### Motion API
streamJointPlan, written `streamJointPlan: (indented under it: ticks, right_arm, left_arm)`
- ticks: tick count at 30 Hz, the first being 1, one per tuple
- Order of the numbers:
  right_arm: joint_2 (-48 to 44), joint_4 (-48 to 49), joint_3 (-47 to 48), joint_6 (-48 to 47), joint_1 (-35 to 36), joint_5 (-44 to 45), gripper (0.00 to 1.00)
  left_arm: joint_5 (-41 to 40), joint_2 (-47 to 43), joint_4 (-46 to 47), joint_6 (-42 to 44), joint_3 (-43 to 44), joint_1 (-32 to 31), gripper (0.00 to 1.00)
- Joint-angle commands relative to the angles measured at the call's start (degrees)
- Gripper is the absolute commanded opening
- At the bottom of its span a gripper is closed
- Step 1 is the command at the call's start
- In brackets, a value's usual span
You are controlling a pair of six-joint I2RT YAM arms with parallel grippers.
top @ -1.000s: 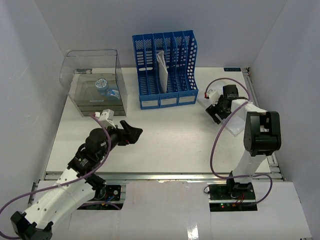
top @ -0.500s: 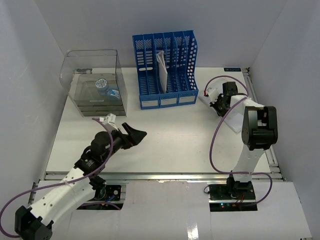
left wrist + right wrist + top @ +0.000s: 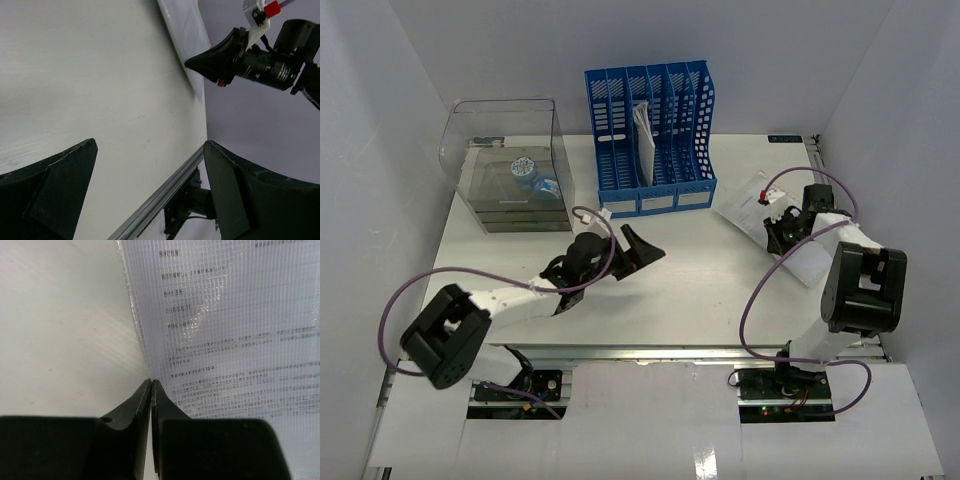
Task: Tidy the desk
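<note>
A: The right gripper?
B: Closed, tips meeting at the edge of the mesh document sleeve on the right; I cannot tell if it pinches it.
A: The left gripper?
B: Spread wide above the middle of the desk, which lies beneath both arms.

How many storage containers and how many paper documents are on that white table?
Storage containers: 2 (blue slotted plastic file rack, clear plastic box)
Paper documents: 2 (white paper bundle upright in the rack, printed sheet in clear mesh sleeve with one edge raised)
Total: 4
</note>
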Motion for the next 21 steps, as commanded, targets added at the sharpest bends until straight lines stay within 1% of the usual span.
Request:
streamJointPlan:
  ticks: [1, 5, 10, 15, 21]
  right_arm:
    - [-9.70, -5.71, -2.49, 1.52, -0.04, -8.95, 0.08]
    - [-15.01, -7.04, -4.39, 1.52, -0.63, -11.85, 0.08]
    - [-20.86, -10.52, -7.12, -0.63, -0.69, -15.06, 0.08]
    - [-24.72, -14.35, -9.83, -4.98, -0.69, -16.33, 0.08]
    - [-27.37, -18.85, -11.02, -10.21, -0.69, -16.00, 0.08]
  left_arm:
    - [1.08, 11.59, 10.21, -3.21, 10.53, -2.59, 0.98]
    - [2.51, 22.00, 11.72, -6.03, 19.15, -3.70, 0.98]
    - [3.64, 32.69, 9.50, -7.99, 28.43, -3.76, 0.98]
    - [5.61, 40.02, 7.84, -9.70, 37.39, -3.76, 0.98]
    - [7.39, 44.48, 6.89, -11.24, 43.04, -3.76, 0.98]
